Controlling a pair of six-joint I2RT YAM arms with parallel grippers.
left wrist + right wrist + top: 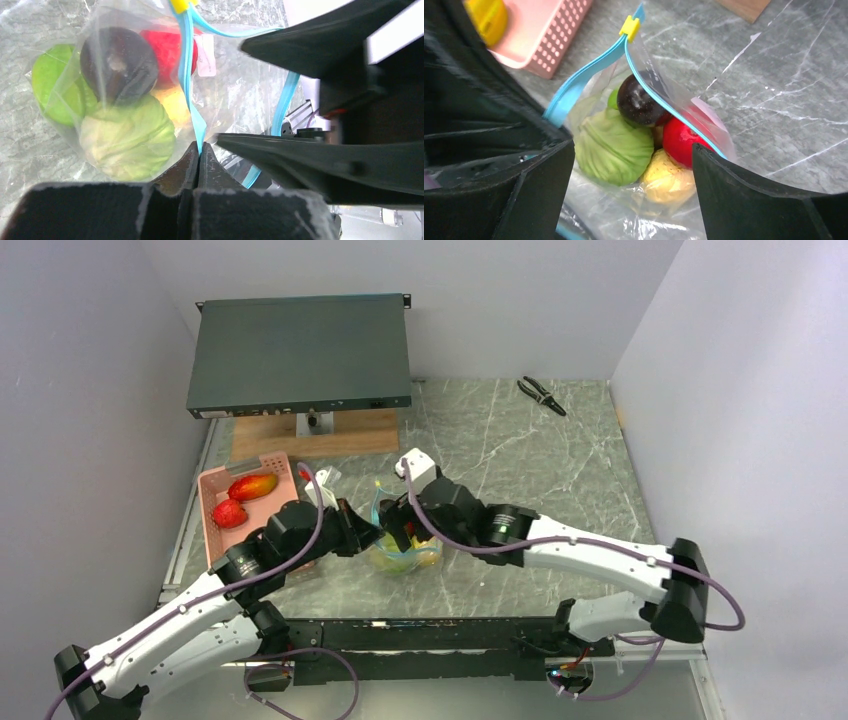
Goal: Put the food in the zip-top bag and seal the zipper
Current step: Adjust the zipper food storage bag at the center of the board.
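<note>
ok, zip-top bag [405, 555] centre of marble table [520, 450], cabbage [611, 145], dark plum [639, 102] inside. left gripper [199, 155] clenched on teal zipper [186, 65]; right gripper [633, 150] spread wide at mouth. film thin, floppy, slippery: likely best held by stiffer zipper strip. mango [252, 485], strawberry [229, 513] in pink basket [207, 530]

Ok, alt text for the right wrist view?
A clear plastic zip-top bag lies open between the right gripper's spread fingers, holding dark purple, green, red and yellow food pieces. Its teal-blue zipper strip is unsealed; a pink slotted basket sits behind.
</note>
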